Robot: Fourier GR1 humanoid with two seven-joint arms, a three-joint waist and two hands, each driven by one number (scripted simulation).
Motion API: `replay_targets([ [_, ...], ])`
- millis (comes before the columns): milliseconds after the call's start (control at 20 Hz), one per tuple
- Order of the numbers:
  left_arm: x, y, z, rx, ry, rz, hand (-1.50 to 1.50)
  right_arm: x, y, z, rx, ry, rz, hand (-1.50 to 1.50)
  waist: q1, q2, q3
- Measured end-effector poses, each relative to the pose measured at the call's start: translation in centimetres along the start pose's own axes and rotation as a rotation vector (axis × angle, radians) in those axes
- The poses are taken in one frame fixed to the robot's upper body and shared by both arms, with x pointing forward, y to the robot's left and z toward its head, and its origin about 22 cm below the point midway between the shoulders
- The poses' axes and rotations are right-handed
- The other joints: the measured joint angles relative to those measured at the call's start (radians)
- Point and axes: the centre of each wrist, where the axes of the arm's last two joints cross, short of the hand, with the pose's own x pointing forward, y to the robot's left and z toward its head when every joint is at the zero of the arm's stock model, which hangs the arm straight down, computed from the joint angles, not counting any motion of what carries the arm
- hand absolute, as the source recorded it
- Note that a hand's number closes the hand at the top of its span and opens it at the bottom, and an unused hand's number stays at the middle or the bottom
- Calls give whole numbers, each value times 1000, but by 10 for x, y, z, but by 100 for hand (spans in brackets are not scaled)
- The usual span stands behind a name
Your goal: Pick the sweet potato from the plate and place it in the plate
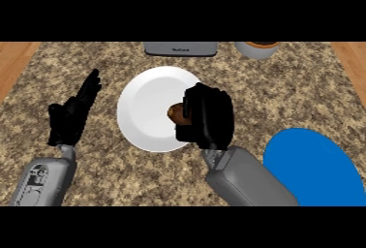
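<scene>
One sweet potato (175, 112) within right fingers (202, 107)

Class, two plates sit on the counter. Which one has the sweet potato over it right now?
The white plate: the right robot hand curls round the sweet potato above it. The blue plate, at the lower right, holds nothing.

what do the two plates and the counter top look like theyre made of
White plate: probably glazed ceramic or smooth plastic; it is plain white with soft shading and a faint sheen. Blue plate: flat, even blue with no gloss showing, so it may be matte plastic or ceramic. Counter top: looks like granite-type stone, speckled brown, tan and dark, with wood-toned strips at both sides.
</scene>
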Motion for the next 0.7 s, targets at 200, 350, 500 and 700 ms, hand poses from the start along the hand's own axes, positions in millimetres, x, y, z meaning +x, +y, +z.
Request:
replay_targets([
  [200,7,-6,-4,-12,-3,1,0,8,26,-22,42,8,-2,150,12,3,0],
  [350,3,-13,-4,-24,-3,6,0,13,39,-37,74,24,72,150,19,5,0],
  [500,6,-22,-7,-37,-11,9,0,12,52,-48,107,49,155,150,32,8,0],
  [700,8,-29,-8,-50,-25,5,0,-5,66,-56,152,142,122,-150,51,15,0],
])
